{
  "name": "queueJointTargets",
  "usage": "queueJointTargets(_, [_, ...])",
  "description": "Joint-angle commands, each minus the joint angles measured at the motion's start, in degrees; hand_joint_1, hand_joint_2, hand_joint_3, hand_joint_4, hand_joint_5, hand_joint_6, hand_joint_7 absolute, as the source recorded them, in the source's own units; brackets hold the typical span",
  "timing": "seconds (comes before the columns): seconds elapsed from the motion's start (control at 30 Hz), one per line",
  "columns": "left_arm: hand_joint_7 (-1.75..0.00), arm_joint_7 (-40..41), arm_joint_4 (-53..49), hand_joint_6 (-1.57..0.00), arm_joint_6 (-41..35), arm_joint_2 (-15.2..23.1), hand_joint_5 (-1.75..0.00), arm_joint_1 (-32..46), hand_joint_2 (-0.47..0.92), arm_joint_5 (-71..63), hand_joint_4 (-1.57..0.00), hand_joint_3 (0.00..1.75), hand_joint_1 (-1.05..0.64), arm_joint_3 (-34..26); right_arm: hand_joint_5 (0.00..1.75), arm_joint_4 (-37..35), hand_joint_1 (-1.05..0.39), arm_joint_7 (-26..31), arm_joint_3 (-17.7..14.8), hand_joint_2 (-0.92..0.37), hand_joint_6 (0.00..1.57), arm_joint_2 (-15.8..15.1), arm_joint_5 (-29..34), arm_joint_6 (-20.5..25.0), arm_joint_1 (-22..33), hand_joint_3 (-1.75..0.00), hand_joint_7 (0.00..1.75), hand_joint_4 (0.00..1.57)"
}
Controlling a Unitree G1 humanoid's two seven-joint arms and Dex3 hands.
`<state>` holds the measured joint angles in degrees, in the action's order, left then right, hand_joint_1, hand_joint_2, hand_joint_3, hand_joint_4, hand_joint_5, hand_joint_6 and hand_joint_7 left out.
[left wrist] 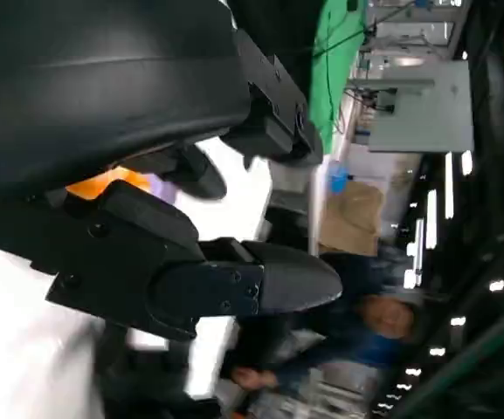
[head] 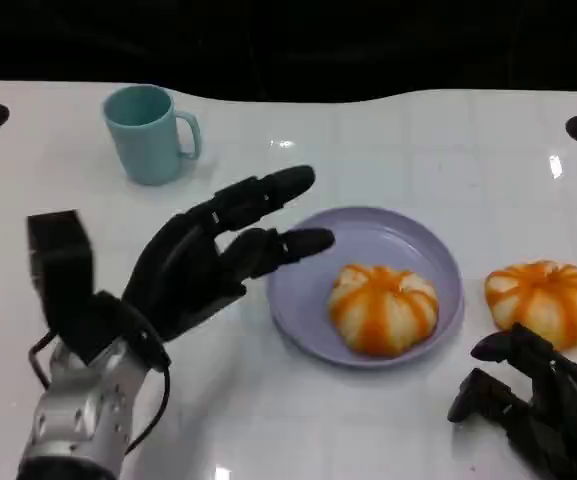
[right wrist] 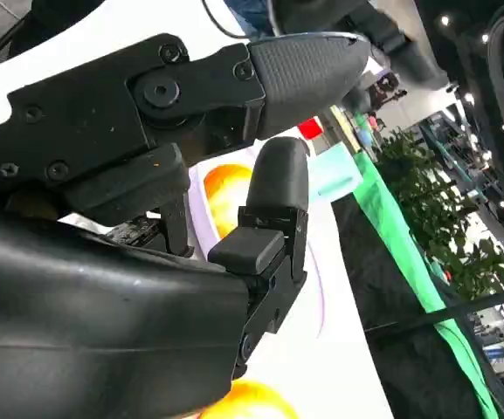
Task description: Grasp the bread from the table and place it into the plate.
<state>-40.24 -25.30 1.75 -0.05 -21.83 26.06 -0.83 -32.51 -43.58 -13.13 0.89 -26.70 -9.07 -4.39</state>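
Bread [head: 382, 307] with orange stripes sits in the purple plate [head: 430, 250] in front of me, seen from my head. A second bread [head: 542, 300] just like it lies on the white table [head: 368, 130], just beside the plate on my right side. My left hand [head: 203, 262] is up over the table, left of the plate. Its fingers [head: 268, 190] are spread out and point at the plate's rim, and it holds nothing. My right hand [head: 533, 400] is low near the second bread, with its fingers apart and nothing in them. A light blue cup [head: 150, 133] stands far back on my left.

From my left wrist, I see my left hand [left wrist: 190, 262] up close, big and black, and its fingers hold nothing. A bit of orange bread [left wrist: 103, 182] peeks out behind it. A person [left wrist: 383, 319] is blurry past the table.

From my right wrist, my right hand [right wrist: 234, 175] has fingers apart and empty. Bread on the plate [right wrist: 230, 196] shows between the fingers, and another orange bit [right wrist: 243, 403] shows close by my hand.
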Motion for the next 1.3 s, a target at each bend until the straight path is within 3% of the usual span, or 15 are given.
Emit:
queueJointTargets(0.03, [-0.27,2.52,10.66,-0.87,-8.99,-0.16,-1.13,6.85,0.92,5.49,-0.67,0.4,-0.59,-2.44,1.45,0.71,-0.5,0.55,-0.05,-0.92,0.63,-0.24,-0.05,0.15,0.96,-0.23,1.11,0.69])
queueJointTargets(0.17, [-1.04,7.49,19.86,-0.72,-17.95,-2.22,-1.64,14.53,0.92,11.65,-0.69,0.44,-0.57,-4.46,1.45,1.03,-0.51,0.66,0.07,-0.92,0.63,-0.24,-0.12,0.4,1.16,-0.24,1.11,0.68])
queueJointTargets(0.27, [-1.42,10.68,26.02,-0.63,-22.39,-3.58,-1.74,20.16,0.92,14.9,-0.75,0.44,-0.56,-5.06,1.46,1.63,-0.52,1.38,0.12,-0.92,0.63,-0.2,-0.25,1.4,1.25,-0.22,1.12,0.69])
queueJointTargets(0.33, [-1.54,11.9,28.7,-0.61,-23.33,-4.32,-1.74,22.82,0.92,15.69,-0.78,0.44,-0.56,-5.06,1.46,2.06,-0.53,1.67,0.23,-0.92,0.63,-0.22,-0.09,1.65,1.38,-0.21,1.13,0.69])
queueJointTargets(0.63, [-1.64,13.26,32.13,-0.63,-23.41,-5.45,-1.75,26.75,0.92,16.1,-0.88,0.44,-0.59,-5.38,1.46,3.04,-0.52,2.1,0.47,-0.92,0.63,-0.07,0.08,1.8,1.81,-0.22,1.14,0.7])
queueJointTargets(0.77, [-1.67,12.09,31.41,-0.63,-24.84,-2.8,-1.75,30.16,0.92,17.02,-0.86,0.4,-0.57,-7.28,1.48,3.42,-0.52,2.27,0.64,-0.92,0.63,-0.2,0.38,1.68,1.91,-0.23,1.15,0.7])
queueJointTargets(1.3, [-1.74,10.9,28.12,-0.6,-23.48,-2.61,-1.75,30.14,0.92,16.19,-0.85,0.35,-0.55,-7.24,1.49,2.76,-0.51,1.63,0.3,-0.92,0.64,0.04,0.0,1.04,2.44,-0.23,1.14,0.69])
